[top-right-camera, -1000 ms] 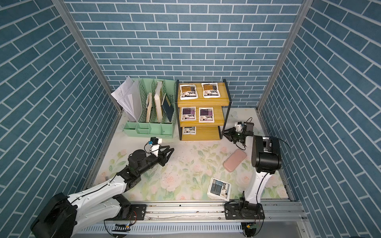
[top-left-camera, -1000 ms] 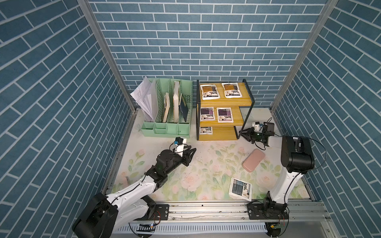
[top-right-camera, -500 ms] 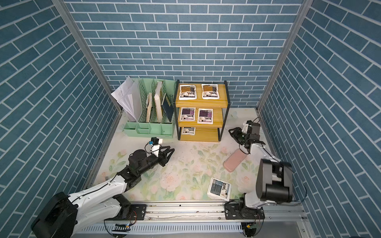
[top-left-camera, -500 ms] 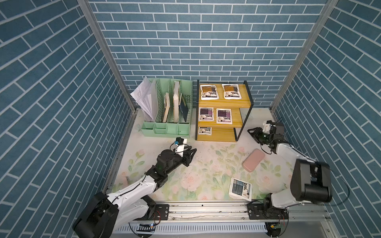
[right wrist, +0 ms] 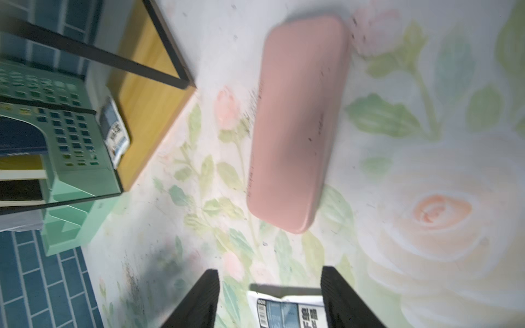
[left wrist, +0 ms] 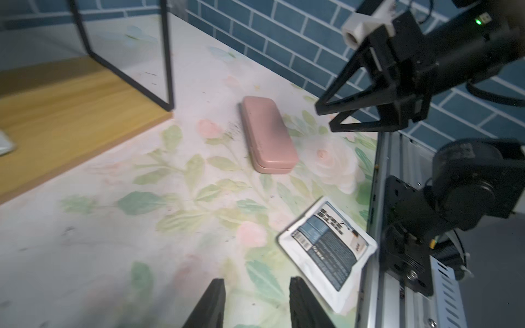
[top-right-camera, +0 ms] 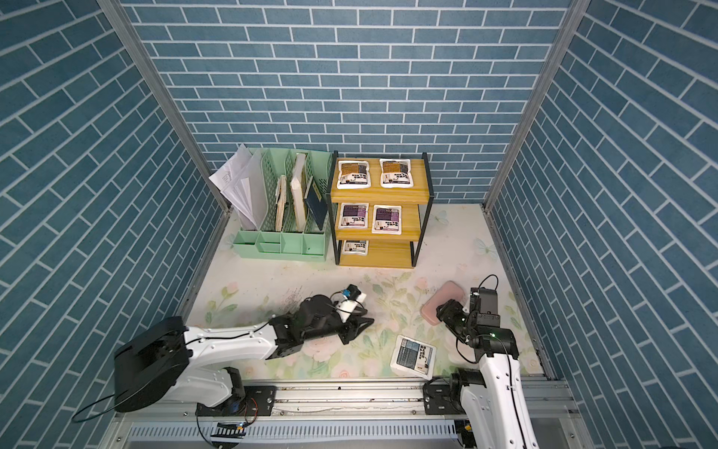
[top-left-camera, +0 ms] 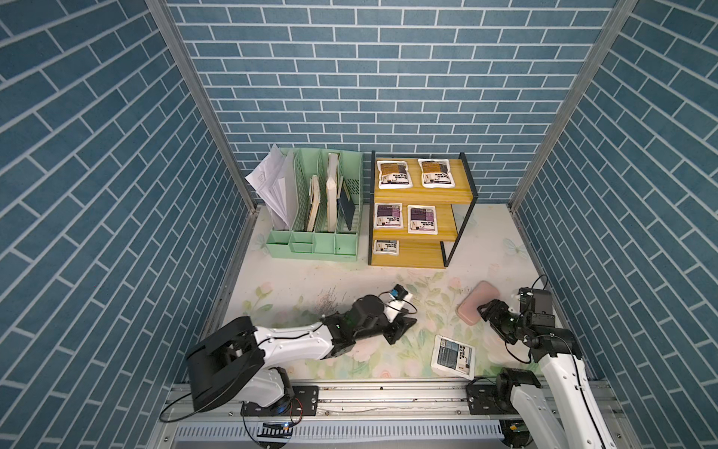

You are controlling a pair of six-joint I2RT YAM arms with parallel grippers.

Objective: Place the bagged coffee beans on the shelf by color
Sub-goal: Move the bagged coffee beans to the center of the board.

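The shelf [top-left-camera: 421, 255] [top-right-camera: 382, 254] stands at the back. Its top board carries two orange-brown bags [top-left-camera: 394, 175] [top-left-camera: 437, 173], its middle board two purple bags [top-left-camera: 387, 215] [top-left-camera: 422, 219], and its bottom board one grey-blue bag [top-left-camera: 386, 247]. Another grey-blue bag [top-left-camera: 453, 357] [top-right-camera: 413, 355] [left wrist: 326, 244] lies flat near the table's front edge. My right gripper [top-left-camera: 488, 310] [right wrist: 270, 269] hangs open and empty above the table, between this bag and the pink case. The left gripper [top-left-camera: 404, 331] [left wrist: 257, 279] is open and empty, low over the table to the left of that bag.
A pink case [top-left-camera: 476, 305] [left wrist: 268, 136] [right wrist: 295, 125] lies on the table right beside my right gripper. At the back left, next to the shelf, a mint-green file organizer [top-left-camera: 314, 233] holds papers and books. A metal rail [top-left-camera: 388, 400] runs along the table's front edge.
My right arm has swung back from beside the shelf to the front right, over the pink case, and its jaws have opened wider. The left arm has moved to the right and a little lower.
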